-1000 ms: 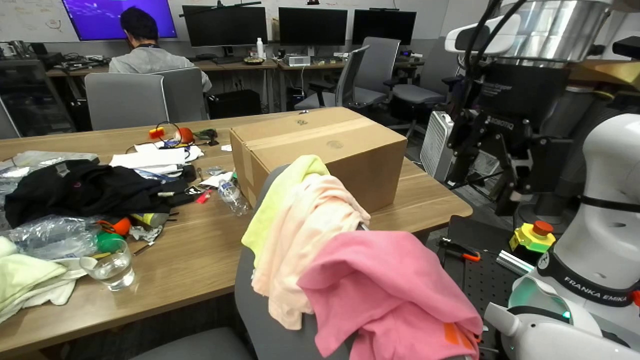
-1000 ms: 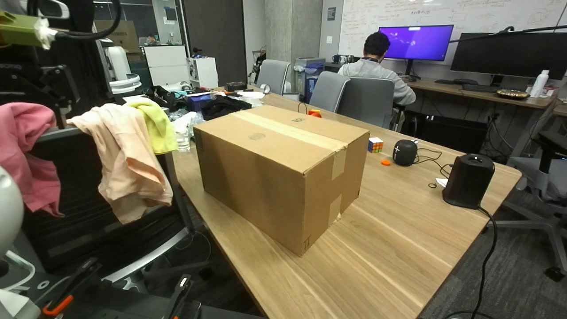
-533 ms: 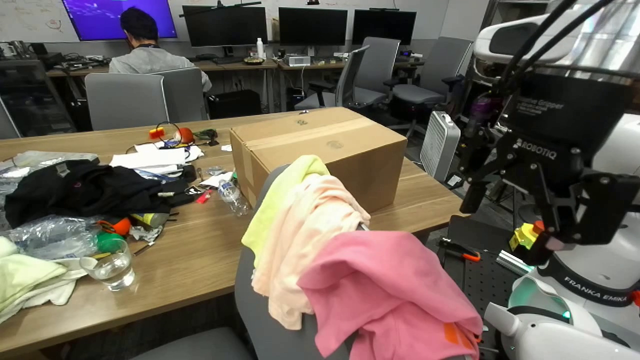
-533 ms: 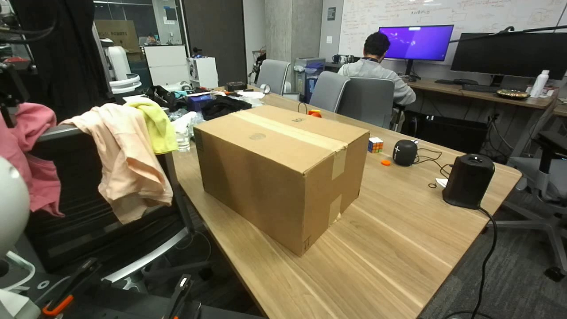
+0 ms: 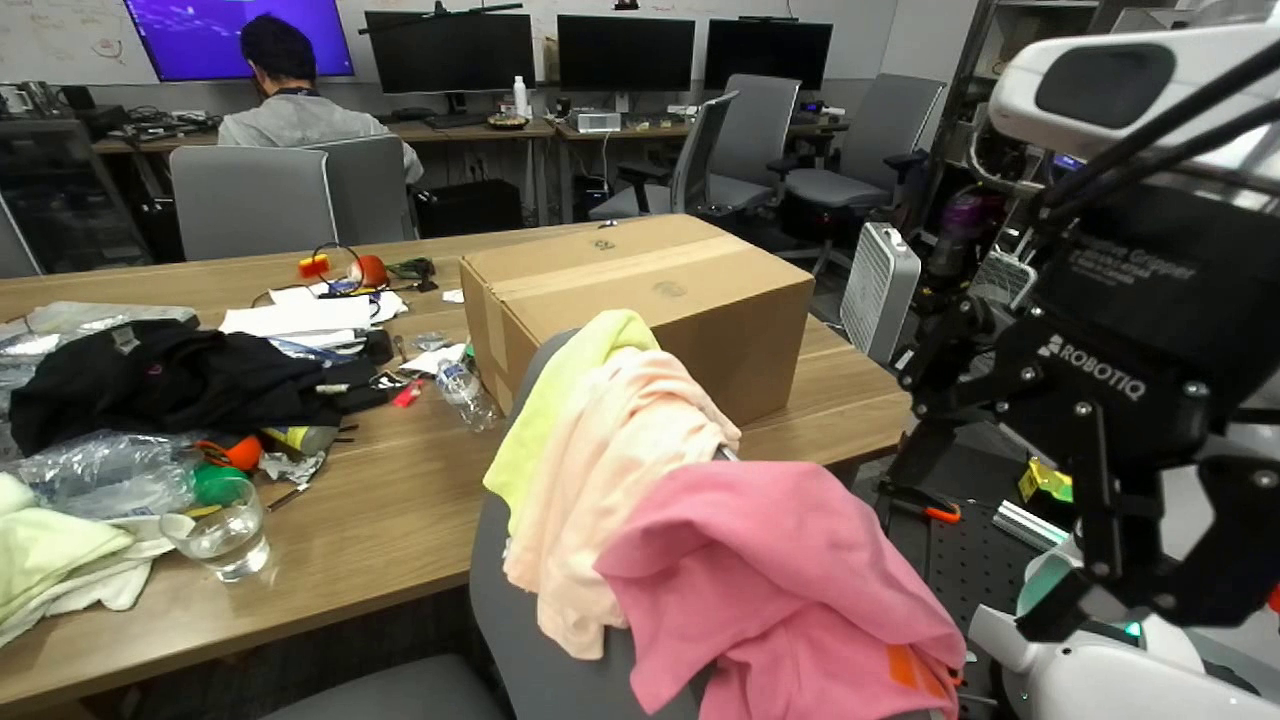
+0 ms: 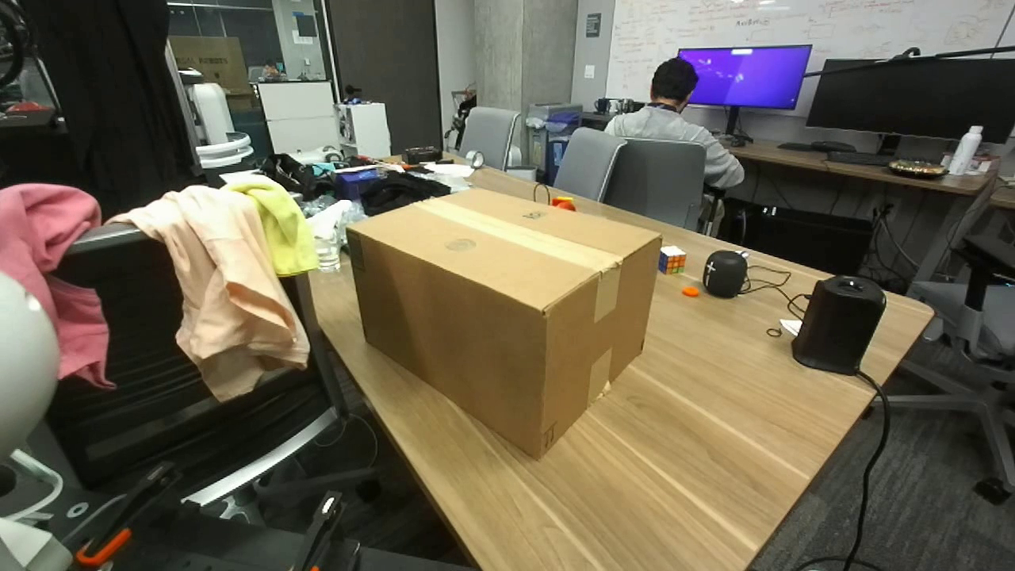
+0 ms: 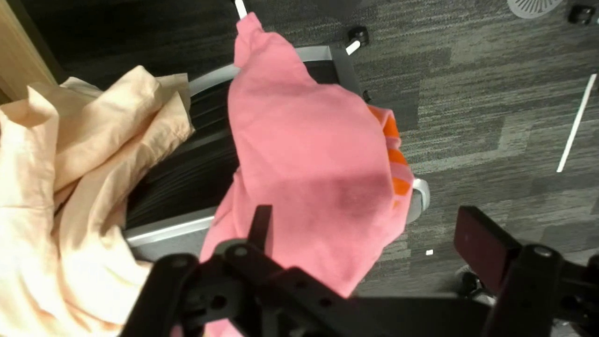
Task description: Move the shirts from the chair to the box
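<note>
Nearest me in an exterior view, the pink shirt (image 5: 770, 580) hangs over the near right part of the grey chair (image 5: 500, 600), a touch of orange at its edge. Close on its right is the black gripper (image 7: 368, 234), its jaws standing wide apart; in the wrist view the shirt shows in the gap and beyond it, though whether they touch I can't tell. A little farther along the chair's back comes the peach shirt (image 5: 620, 470), and right beside that the yellow shirt (image 5: 575, 375). Beyond stands the wooden table (image 5: 390, 520); on its left a glass of water (image 5: 235, 550) sits just right of a pale green-white cloth (image 5: 60, 550), and past them a black garment (image 5: 180, 385) lies heaped. Farther off, on the same table, a clear bottle (image 5: 465, 395) lies just left of the brown box (image 5: 665, 285), whose top is taped. Farthest away, a person in grey (image 5: 295, 120) sits, back turned, before a purple screen (image 5: 200, 40).
</note>
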